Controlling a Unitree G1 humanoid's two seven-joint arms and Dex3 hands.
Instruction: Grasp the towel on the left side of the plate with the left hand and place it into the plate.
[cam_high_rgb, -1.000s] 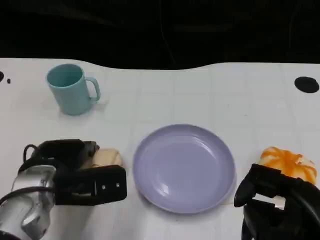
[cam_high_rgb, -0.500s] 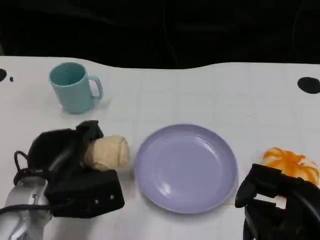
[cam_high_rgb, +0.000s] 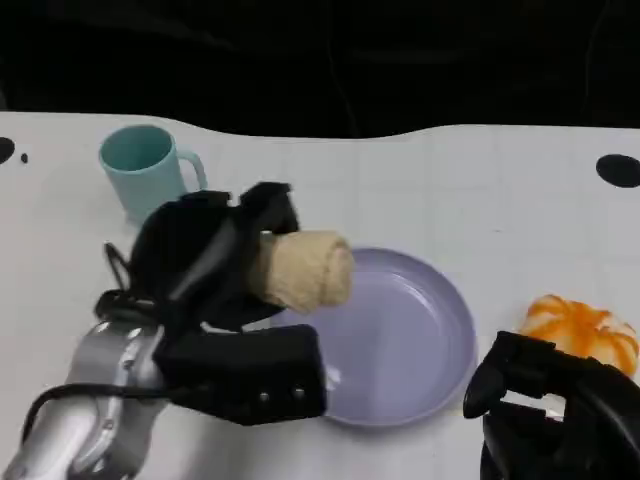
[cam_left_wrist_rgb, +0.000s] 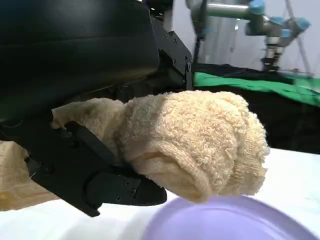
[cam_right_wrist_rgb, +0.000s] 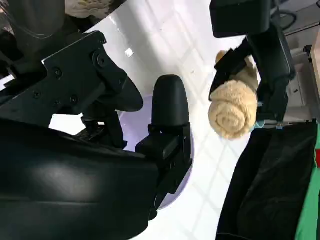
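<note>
towel (cam_high_rgb: 302, 268) above plate's (cam_high_rgb: 440, 330) left edge

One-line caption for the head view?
Left hand holds rolled beige towel above the lavender plate's left rim.

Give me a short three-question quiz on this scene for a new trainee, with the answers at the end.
1. True or false: the towel lies flat in the plate.
2. Which hand holds the towel: A) left hand B) right hand?
3. Fill in: the teal ___ stands behind the left hand.

Key:
1. False; it is held rolled up above the plate's left edge.
2. A.
3. Mug.
</note>
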